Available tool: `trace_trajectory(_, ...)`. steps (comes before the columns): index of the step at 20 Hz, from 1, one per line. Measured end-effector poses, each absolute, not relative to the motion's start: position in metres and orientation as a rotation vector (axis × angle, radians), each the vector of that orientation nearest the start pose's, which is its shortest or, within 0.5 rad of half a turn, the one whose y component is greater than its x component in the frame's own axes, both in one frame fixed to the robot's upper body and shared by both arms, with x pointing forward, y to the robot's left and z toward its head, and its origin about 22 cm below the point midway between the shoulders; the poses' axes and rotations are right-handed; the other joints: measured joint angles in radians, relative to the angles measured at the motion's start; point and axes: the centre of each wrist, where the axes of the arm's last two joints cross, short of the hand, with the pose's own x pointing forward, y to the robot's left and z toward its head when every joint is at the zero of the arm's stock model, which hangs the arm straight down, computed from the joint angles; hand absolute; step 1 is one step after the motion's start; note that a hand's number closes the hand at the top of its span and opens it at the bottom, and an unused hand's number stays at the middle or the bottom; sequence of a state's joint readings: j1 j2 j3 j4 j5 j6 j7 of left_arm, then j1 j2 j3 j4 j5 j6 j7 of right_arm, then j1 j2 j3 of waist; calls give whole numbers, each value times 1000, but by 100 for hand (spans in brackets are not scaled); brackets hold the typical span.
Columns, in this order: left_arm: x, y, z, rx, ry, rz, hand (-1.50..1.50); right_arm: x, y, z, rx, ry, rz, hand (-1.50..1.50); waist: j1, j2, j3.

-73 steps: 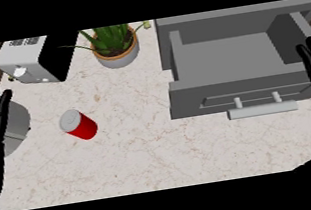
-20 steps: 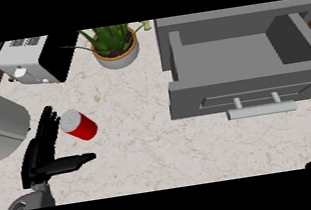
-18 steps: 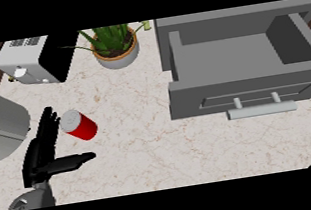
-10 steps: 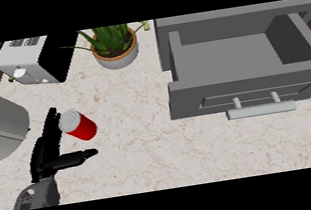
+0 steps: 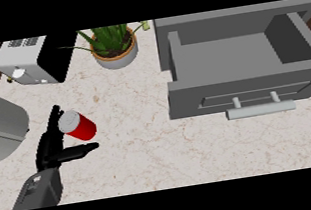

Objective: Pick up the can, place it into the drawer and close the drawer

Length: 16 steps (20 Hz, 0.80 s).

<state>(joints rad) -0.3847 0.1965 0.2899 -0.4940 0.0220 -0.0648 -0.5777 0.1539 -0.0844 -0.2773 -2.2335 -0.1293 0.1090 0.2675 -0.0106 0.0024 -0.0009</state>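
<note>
The can [image 5: 80,127], a smooth red cylinder with a pale metal top, sits on the speckled stone counter [image 5: 157,147] just right of the left hand's [image 5: 48,154] straight, pressed-together fingers [image 5: 51,131], above its outstretched thumb. A boxy grey drawer [image 5: 250,90] gapes open, well right of them.

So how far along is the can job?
Done: nothing yet. The can lies on the counter, and the drawer stands open with nothing in it.
In hand: the left hand is at the can, fingers straight along its left side and thumb below it, not curled round it.
Left: grasp, lift, carry right, set it in the drawer, push the drawer shut.
</note>
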Motion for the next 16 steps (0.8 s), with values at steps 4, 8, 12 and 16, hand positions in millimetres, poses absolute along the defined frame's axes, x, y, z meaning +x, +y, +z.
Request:
trace_trajectory(4, 285, 322, -120, 123, -1478, 72, -150, 165, -295, 135, -206, -1844, -53, -150, -2, 1, 0)
trace_trajectory(8, 291, 322, -118, 74, -1490, 38, -150, 164, -300, 137, -210, -1843, -52, -150, -3, 1, 0)
trace_trajectory(12, 298, 310, -118, 15, -1489, 10, 150, 169, -303, 141, -208, -1844, -61, -150, -6, 2, -1)
trace_trajectory(16, 308, 306, -113, -58, -1494, -6, 150, 172, -302, 142, -213, -1848, -60, -150, -7, 3, -1)
